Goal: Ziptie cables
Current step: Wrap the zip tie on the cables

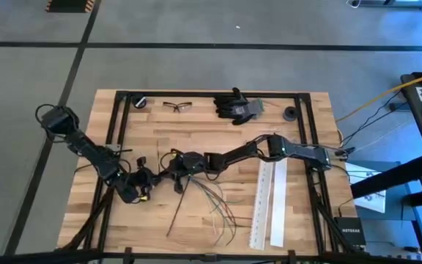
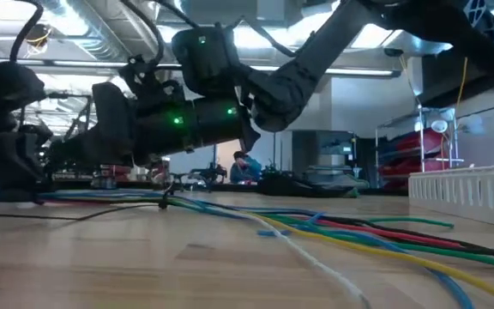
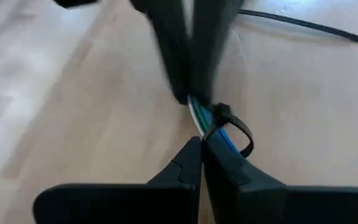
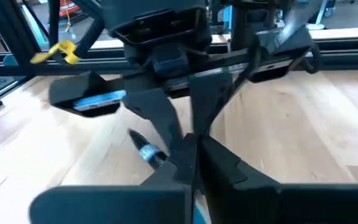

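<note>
both grippers [image 1: 156, 174] pinched shut on cables [image 1: 209, 199], zip tie [image 3: 229, 119] looped

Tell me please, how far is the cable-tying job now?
Mostly done, it seems. A black zip tie already loops the thin multicoloured cables at one end. Both hands are shut on that bundle: left hand, right hand. The far cable ends lie fanned out on the wooden table; tightening may remain.

Thin multicoloured cables [image 1: 211, 202], bunched at one end, fanning loosely across the tabletop
</note>
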You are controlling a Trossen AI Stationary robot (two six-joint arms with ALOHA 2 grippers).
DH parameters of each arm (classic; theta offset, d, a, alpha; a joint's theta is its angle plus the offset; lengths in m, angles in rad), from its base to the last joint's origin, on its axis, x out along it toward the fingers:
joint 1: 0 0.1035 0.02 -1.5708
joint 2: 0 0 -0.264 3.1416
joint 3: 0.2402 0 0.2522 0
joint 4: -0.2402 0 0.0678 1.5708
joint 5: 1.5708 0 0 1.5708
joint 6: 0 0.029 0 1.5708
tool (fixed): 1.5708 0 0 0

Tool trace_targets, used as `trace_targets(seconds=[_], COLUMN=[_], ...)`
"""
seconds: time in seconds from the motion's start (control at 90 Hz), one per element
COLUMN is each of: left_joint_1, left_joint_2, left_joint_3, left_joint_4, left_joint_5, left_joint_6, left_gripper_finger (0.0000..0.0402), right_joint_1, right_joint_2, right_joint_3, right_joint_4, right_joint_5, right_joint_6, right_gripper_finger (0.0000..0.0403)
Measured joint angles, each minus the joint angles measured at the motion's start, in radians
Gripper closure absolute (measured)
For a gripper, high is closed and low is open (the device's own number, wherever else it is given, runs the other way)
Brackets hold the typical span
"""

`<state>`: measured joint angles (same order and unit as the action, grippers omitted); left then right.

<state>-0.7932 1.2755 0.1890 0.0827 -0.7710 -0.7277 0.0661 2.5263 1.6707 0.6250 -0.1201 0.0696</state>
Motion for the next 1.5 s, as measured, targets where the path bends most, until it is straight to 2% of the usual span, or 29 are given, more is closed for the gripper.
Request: trace_targets(seconds=[0.122, 0.278, 0.467, 0.611, 0.7, 0.833, 1.122, 1.311, 1.5], left_joint_1=[0.012, 0.026, 0.029, 0.028, 0.028, 0.028, 0.03, 0.03, 0.03], left_joint_2=[0.0, -0.014, -0.085, -0.164, -0.204, -0.222, -0.075, 0.013, -0.013], left_joint_3=[0.002, 0.033, 0.105, 0.191, 0.234, 0.244, 0.242, 0.241, 0.252], left_joint_4=[-0.011, -0.078, -0.28, -0.473, -0.521, -0.454, -0.446, -0.448, -0.489], left_joint_5=[0.013, 0.072, 0.114, 0.172, 0.172, 0.171, 0.156, 0.141, 0.138], left_joint_6=[-0.081, -0.109, -0.115, -0.167, -0.226, -0.346, -0.518, -0.538, -0.521], left_gripper_finger=[0.0394, 0.035, 0.0293, 0.0272, 0.0269, 0.0273, 0.0286, 0.0286, 0.0286], right_joint_1=[0.0, -0.001, 0.0, -0.001, -0.001, 0.0, 0.0, 0.0, 0.0], right_joint_2=[0.0, 0.0, 0.0, 0.0, 0.0, 0.0, 0.0, 0.0, 0.0], right_joint_3=[0.0, 0.0, 0.0, 0.0, 0.0, 0.0, 0.0, 0.0, 0.0], right_joint_4=[0.0, -0.016, -0.025, -0.026, -0.027, -0.027, -0.024, -0.024, -0.023], right_joint_5=[-0.003, -0.002, -0.003, -0.002, -0.002, 0.008, 0.017, 0.017, 0.017], right_joint_6=[0.0, -0.001, -0.001, -0.001, -0.001, -0.01, -0.025, -0.027, -0.027], right_gripper_finger=[0.0402, 0.0403, 0.0403, 0.0403, 0.0403, 0.0403, 0.0403, 0.0403, 0.0403])
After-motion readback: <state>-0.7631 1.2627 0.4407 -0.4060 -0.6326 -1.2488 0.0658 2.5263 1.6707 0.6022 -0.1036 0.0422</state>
